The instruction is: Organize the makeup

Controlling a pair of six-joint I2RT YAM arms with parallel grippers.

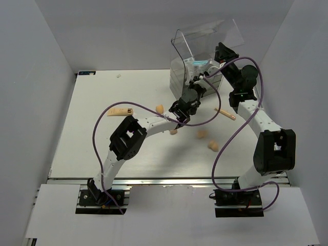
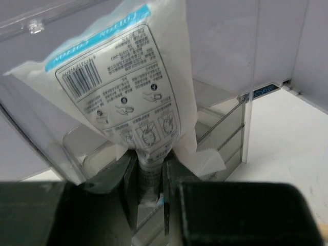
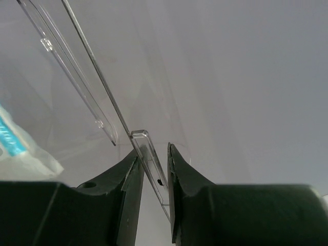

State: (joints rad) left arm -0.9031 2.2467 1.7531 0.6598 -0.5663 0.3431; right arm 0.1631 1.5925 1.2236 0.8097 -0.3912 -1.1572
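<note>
At drawer box (image 1: 180,72), left pincer (image 2: 150,179) gripping packet (image 2: 128,77)

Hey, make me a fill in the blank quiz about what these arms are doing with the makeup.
The left claw is shut on the clear ____.
On the clear box, the right claw pinches the ____.
____ peach sponges lie loose on the table.
The beige tube lies on the table's ____ side.
Missing words: packet, lid, four, left.
</note>
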